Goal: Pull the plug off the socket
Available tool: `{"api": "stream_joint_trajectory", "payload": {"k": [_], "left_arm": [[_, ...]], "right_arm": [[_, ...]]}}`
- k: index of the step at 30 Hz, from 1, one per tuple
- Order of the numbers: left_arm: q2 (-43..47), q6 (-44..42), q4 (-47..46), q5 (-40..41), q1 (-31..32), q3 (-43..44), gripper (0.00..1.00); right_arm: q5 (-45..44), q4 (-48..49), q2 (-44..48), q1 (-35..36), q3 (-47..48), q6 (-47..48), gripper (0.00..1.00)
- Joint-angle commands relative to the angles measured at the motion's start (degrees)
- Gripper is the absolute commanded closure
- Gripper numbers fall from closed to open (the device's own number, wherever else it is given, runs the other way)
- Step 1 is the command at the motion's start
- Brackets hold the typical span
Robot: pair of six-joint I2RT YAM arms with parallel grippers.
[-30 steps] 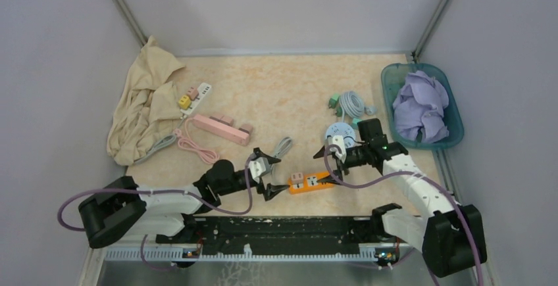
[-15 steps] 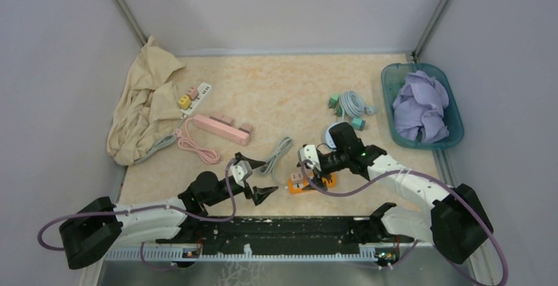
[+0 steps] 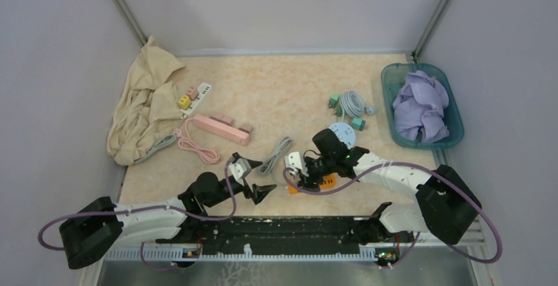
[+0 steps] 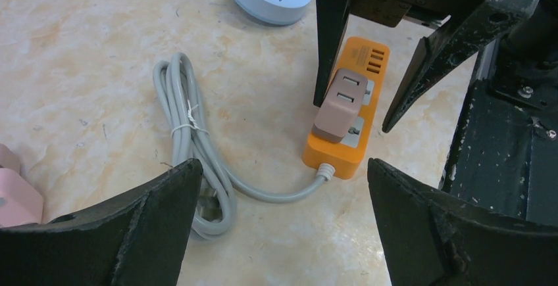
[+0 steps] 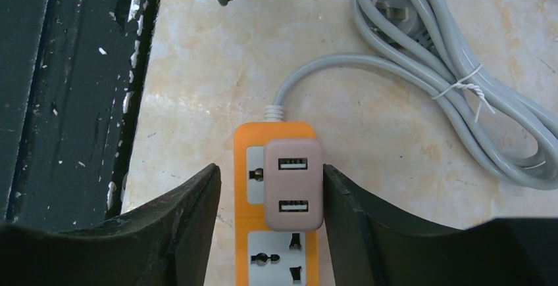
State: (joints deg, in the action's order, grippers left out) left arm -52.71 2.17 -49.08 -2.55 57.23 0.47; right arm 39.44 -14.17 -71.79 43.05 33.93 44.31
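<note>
The dusty pink plastic plug with two small slots (image 5: 293, 184) is pushed into the orange plastic power strip (image 5: 273, 131). It is at the end of the strip where the grey cord comes out.

My right end effector (image 5: 270, 167) hangs right over that end of the strip. It is half open, with one black finger on each side of the plug. One finger looks like it touches the plug's side. The other is just beside the strip's edge, with a thin gap. I can't see it squeezing anything. The right arm reaches in low, with the wrist bent down at the strip.

My left end effector (image 3: 258, 177) is spread wide and holds nothing. It is near the cord end of the strip and points at it. The left arm lies low and stretched out over the tabletop (image 3: 283, 89). The bundled grey cord (image 4: 191, 141) lies just beside the strip.
</note>
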Motion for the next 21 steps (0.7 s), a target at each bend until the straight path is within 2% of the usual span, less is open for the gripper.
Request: {"api": "stream_joint_trajectory", "payload": {"k": [1, 8, 15, 21], "left_arm": [[-2.2, 0.5, -3.2, -1.9, 0.2, -1.6, 0.0], [-9.9, -1.7, -9.4, -8.9, 0.2, -0.3, 0.01], [-19.0, -10.4, -17.0, -11.8, 1.4, 1.1, 0.03], [-29.9, -18.5, -21.0, -12.7, 4.4, 5.3, 0.04]], "right_arm": [[-2.2, 2.6, -1.2, 1.6, 3.6, -1.6, 0.45], [-3.5, 3.1, -1.4, 2.0, 3.8, -1.9, 0.59], [-4.5, 1.9, -1.2, 2.0, 4.1, -0.7, 0.86], [-3.7, 0.2, -0.9, 2.0, 4.6, 0.6, 0.93]]}}
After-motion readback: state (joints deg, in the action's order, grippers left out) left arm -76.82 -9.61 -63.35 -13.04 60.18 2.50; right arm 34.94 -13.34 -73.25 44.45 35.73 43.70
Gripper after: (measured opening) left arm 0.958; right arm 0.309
